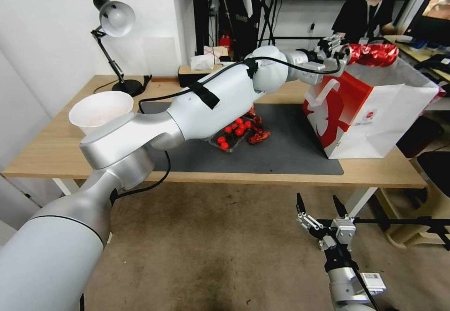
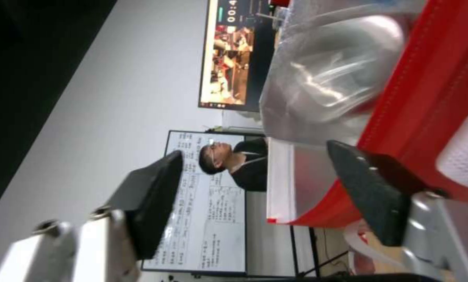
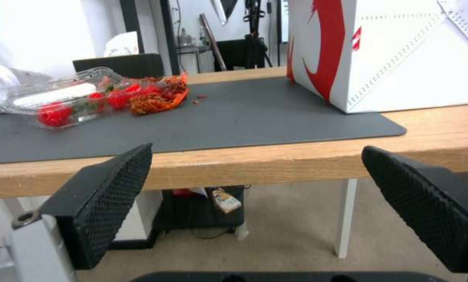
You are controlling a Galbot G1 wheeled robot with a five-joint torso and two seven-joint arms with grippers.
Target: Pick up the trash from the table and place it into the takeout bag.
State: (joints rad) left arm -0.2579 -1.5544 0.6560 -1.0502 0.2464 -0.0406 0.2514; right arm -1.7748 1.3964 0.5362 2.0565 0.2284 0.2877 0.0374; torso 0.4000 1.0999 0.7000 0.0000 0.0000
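The takeout bag stands open at the right end of the dark mat on the table; its white and red wall shows in the right wrist view. My left gripper is stretched out to the bag's top rim, open, with nothing between its fingers. Just past its fingertips a shiny red crumpled packet lies across the bag's mouth. More trash, orange-red crayfish pieces, lies on the mat. My right gripper is held open in front of the table's front edge.
A clear tray of cherry tomatoes sits mid-mat under my left forearm. A large white bowl stands at the left, a desk lamp and a tissue box at the back.
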